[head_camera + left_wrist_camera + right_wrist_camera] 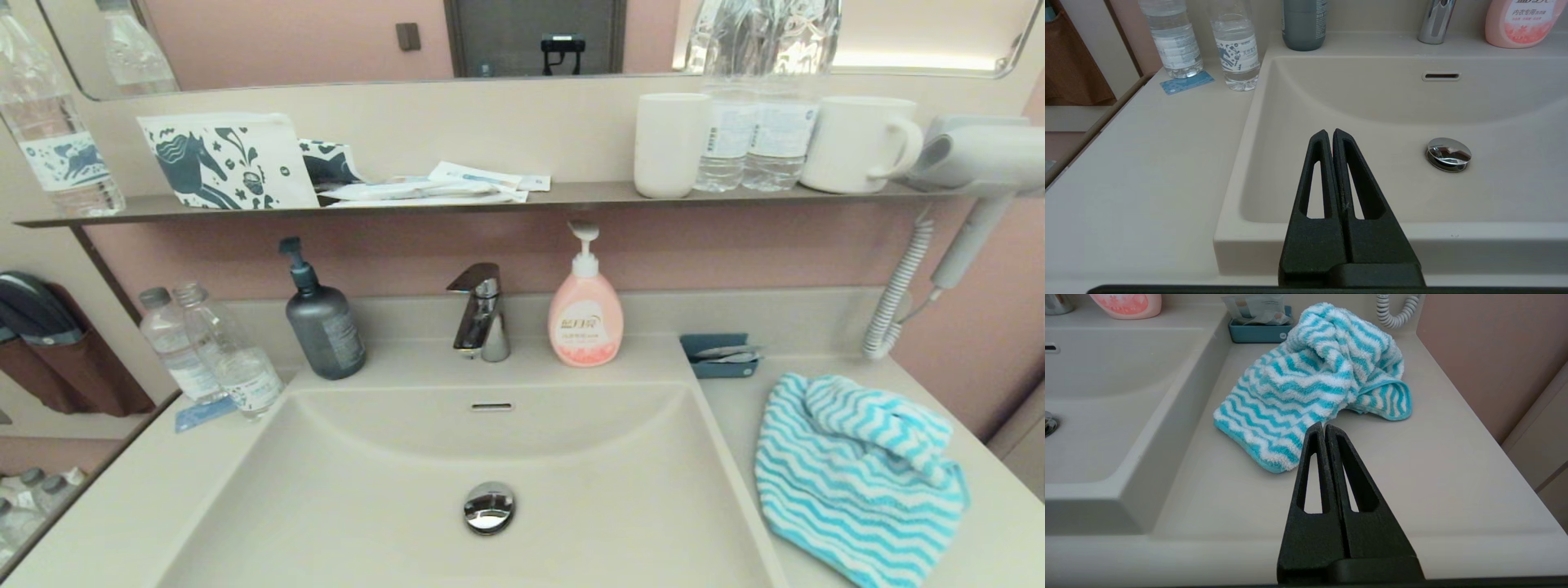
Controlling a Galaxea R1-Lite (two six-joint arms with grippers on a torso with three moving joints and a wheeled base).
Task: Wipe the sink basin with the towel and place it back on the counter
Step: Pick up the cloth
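Note:
The turquoise and white zigzag towel (857, 474) (1314, 381) lies crumpled on the beige counter (992, 531) (1453, 477) to the right of the sink basin (571, 457) (1372, 114), which holds a chrome drain plug (489, 506) (1448, 153) and an overflow slot (491, 406). My right gripper (1324, 425) is shut and empty, held back near the counter's front edge, short of the towel. Shut with nothing in it too, my left gripper (1329, 132) hangs by the basin's front left corner. Neither arm shows in the head view.
Behind the basin stand a chrome faucet (482, 314), a grey pump bottle (322, 322) and a pink soap bottle (584, 314). Two water bottles (212, 351) stand back left. A blue tray (718, 355) and a hairdryer cord (894, 294) are behind the towel. A wall shelf (490, 200) carries cups and bottles.

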